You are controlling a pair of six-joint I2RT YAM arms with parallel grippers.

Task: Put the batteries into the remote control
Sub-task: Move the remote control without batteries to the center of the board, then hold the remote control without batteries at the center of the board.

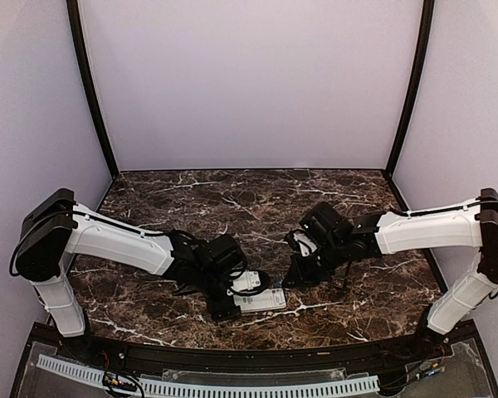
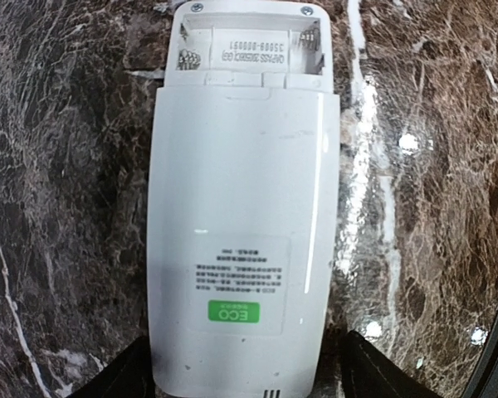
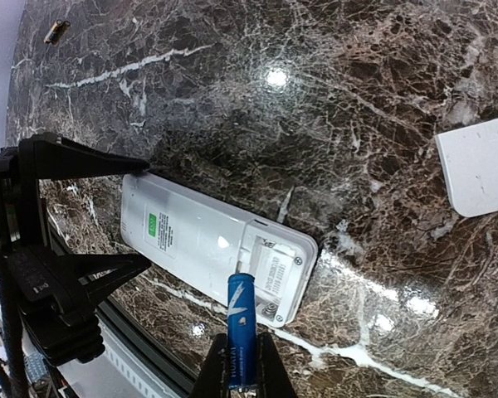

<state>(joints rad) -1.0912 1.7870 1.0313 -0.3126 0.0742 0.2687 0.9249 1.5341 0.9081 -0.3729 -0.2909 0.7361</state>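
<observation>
Our right tool [image 3: 241,369] pinches a blue battery [image 3: 239,319] by one end, its tip at the empty bay [image 2: 249,51] of the white remote [image 2: 236,232], which lies face down with its far end between the spread fingers [image 2: 124,380] of our left tool [image 2: 247,377]. We judge the step is to lay the battery flat along a slot and press it against the spring [image 2: 187,58]. The glossy marble table [image 3: 357,99] may let the remote slide; a white cover [image 3: 481,166] lies off to the right tool's right, pale walls [image 1: 249,83] around.
</observation>
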